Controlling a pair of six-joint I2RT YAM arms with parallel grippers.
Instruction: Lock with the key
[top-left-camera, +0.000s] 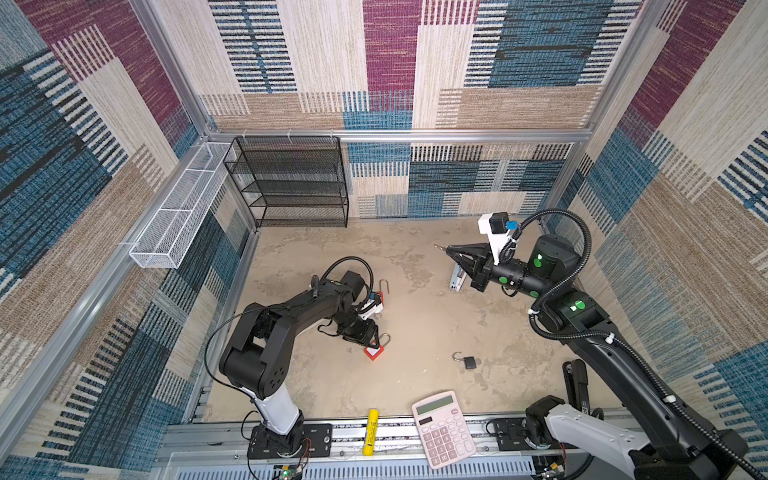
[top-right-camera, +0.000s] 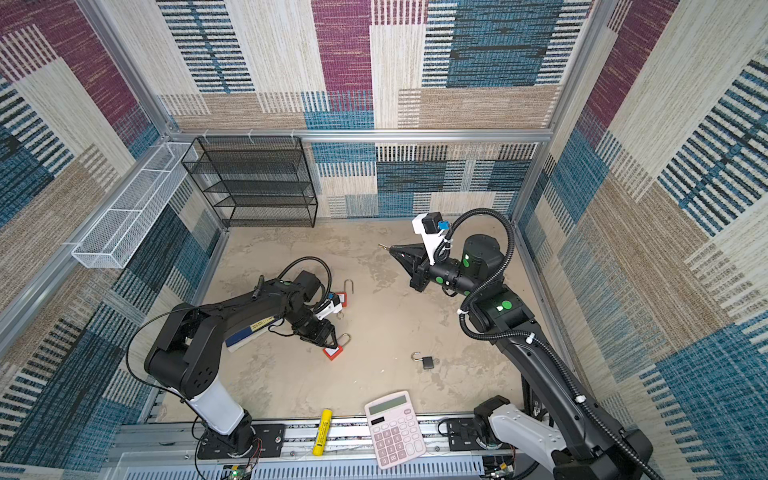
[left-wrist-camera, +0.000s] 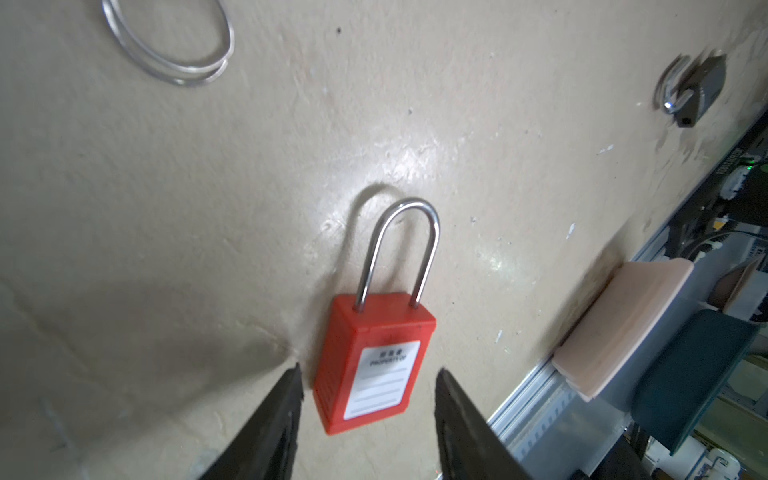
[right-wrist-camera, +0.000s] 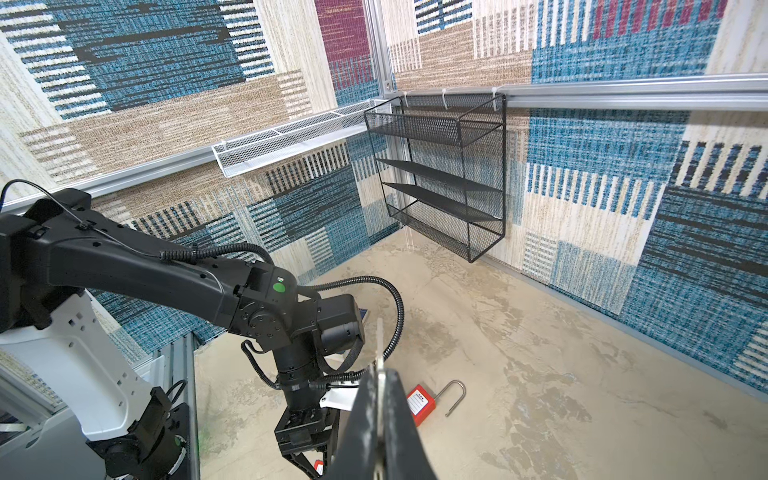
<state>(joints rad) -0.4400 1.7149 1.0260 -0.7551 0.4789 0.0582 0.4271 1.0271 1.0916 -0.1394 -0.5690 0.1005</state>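
Plastic, red and ribbed down its side, the padlock (left-wrist-camera: 376, 345) lies flat on the mottled beige table (left-wrist-camera: 166, 208) at about 8 o'clock from its middle. Both legs of its polished steel shackle sit in the body. The left gripper (left-wrist-camera: 368, 372) stands spread, its black wedge fingers flanking the body without touching. The left wrist view resolves the white ruled label. The right wrist view shows the thin metal key (right-wrist-camera: 379, 340) edge-on, pinched in the right gripper (right-wrist-camera: 380, 376), up in the air near 1 o'clock.
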